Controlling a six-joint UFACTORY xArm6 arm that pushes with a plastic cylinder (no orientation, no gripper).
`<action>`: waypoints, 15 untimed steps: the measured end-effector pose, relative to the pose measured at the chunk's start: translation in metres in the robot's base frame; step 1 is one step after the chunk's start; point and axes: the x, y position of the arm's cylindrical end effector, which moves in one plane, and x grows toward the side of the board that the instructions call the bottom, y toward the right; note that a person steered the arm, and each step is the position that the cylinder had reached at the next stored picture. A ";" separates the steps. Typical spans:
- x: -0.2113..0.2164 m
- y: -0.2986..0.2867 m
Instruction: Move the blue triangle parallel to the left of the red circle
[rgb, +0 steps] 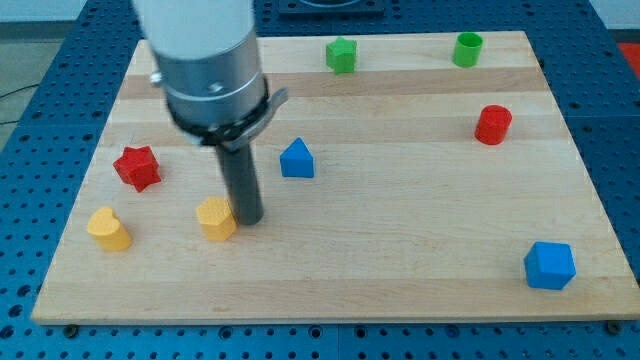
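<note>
The blue triangle (297, 160) is seen left of centre on the board (400, 270), well apart from the red circle (493, 125) at far right. My tip (249, 219) is set down near-left of the triangle, touching a yellow block (216, 218); no fingers are carried, nothing is held. A red star (137, 167), yellow heart (109, 229), green star (341, 55), green cylinder (467, 49) and blue cube (549, 265) are noted around.
</note>
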 end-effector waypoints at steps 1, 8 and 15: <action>0.005 -0.039; -0.020 -0.031; -0.155 0.043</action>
